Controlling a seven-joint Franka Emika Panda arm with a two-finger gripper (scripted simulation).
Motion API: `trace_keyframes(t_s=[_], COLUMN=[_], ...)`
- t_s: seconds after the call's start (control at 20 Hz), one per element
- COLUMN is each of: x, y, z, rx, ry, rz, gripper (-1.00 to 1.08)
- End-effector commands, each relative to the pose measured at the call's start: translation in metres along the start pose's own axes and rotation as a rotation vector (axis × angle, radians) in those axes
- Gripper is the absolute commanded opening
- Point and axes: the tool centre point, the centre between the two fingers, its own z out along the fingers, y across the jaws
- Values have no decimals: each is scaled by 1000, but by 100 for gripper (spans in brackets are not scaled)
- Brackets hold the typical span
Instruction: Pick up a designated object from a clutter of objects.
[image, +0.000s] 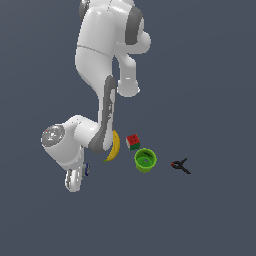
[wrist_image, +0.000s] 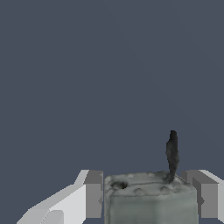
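Dark grey floor, end effector (wrist_image: 148, 197) pads flanking pale grey stubby item (wrist_image: 148, 201), clamped on it.

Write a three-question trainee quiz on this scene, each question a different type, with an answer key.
1. True or false: in the exterior view, the green cup stands between the banana and the black clamp.
2. Multiple choice: in the wrist view, what sits between the gripper's fingers? A) the red-green cube B) a pale grey blocky item C) nothing
3. Fill in: the red-green cube lies beside the ____ of the green cup, toward the top of the exterior view.

Key
1. True
2. B: the pale grey item fills the gap between the fingers; whether they are pressing on it cannot be told.
3. rim
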Motion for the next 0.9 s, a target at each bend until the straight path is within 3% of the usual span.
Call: trace_keyframes(t_s=[0.0, 0.45, 0.85], x=[0, -5, -22], y=[0, -2, -9], z=[0, -15, -72], rx=[0, 0, 0], ry=[0, 0, 0], rz=[0, 0, 1], gripper=[-100, -100, -100])
